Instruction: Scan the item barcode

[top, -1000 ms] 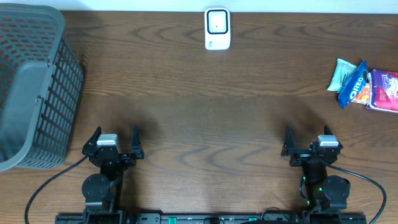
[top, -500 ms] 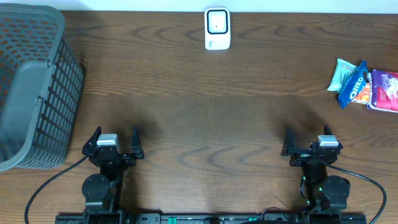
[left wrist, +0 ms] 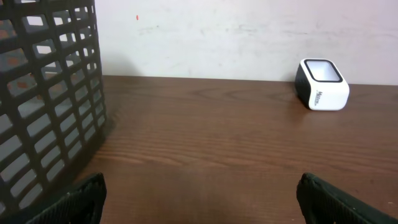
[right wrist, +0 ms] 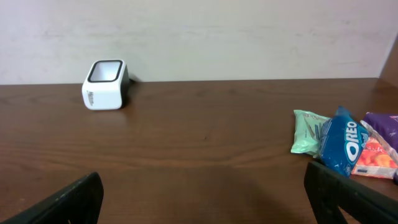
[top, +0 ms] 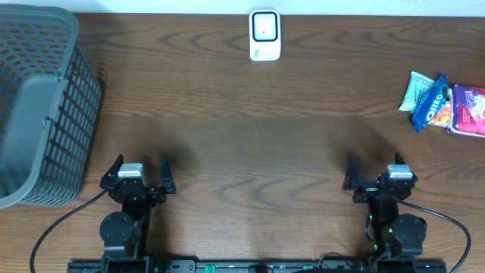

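At the far left of the dark wood-grain counter stood a tall grey plastic mesh basket, well apart from anything that needed scanning. Near the front edge, the left arm's fingers were spread wide and held nothing; through that arm's own camera only the two black fingertips showed at the bottom corners, with bare wood between them. At the back of the counter, roughly midway across, sat the small white barcode scanner with a black-rimmed window, close to the pale wall. Farther right, the right arm's fingers were likewise released and empty, parked near the front edge. The items to be scanned lay at the far right edge: a cluster of snack packets, a pale green pouch, a blue Oreo pack and a purple-and-orange packet, overlapping one another. They lay ahead of and to the right of the right arm's fingers, well apart from them, and much farther from the left arm. I judged the right arm the obvious one to reach, swinging outward and forward. The Oreo pack's long axis ran diagonally, tilted up towards the back right, so the fingers would likely need to turn to close across its narrow width.
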